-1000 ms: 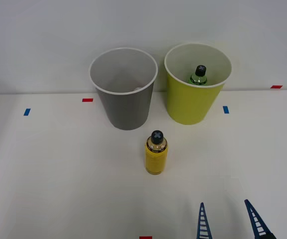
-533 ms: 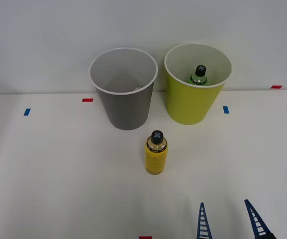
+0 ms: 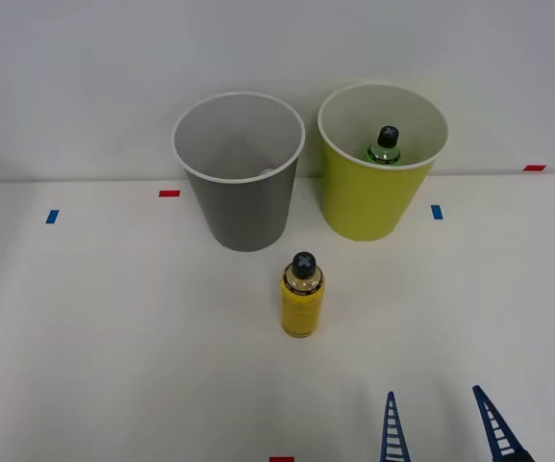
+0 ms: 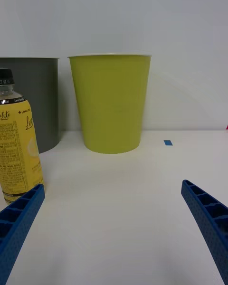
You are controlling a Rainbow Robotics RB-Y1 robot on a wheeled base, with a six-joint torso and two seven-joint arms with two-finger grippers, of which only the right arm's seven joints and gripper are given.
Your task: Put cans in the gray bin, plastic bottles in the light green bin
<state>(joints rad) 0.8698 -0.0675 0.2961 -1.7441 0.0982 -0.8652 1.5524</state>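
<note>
White table (image 3: 113, 318): front view reveals green bottle (image 3: 385, 145) inside light green bin (image 3: 368, 207).

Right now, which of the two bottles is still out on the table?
The yellow bottle: it stands upright on the table in front of the gray bin. The green bottle is already inside the light green bin.
</note>
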